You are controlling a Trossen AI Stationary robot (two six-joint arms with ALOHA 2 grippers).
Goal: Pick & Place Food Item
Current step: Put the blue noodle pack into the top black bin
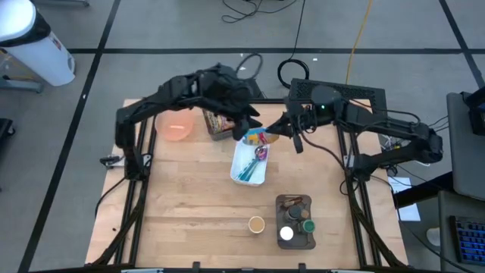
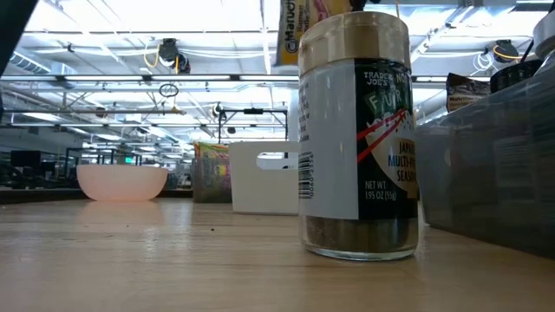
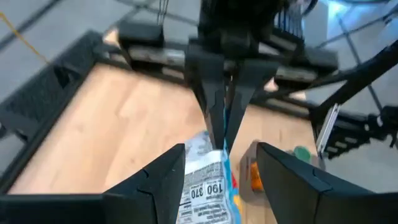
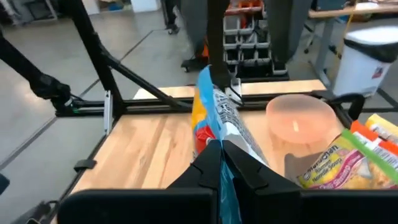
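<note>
High view: both grippers meet above the white tray (image 1: 244,171), suspending the snack packet (image 1: 258,139) for a handover or release. Left wrist view: the left gripper (image 3: 221,163) has spread fingers flanking the packet loosely. Right wrist view: the right gripper (image 4: 222,163) pinches the packet's edge, fingers pressed together.

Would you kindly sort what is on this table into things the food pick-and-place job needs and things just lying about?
In the job:
- snack packet, pinched by the shut right pincer
- left pincer, open around the packet
- white tray

Lying about:
- pink bowl
- seasoning jar
- noodle packets
- dark caddy
</note>
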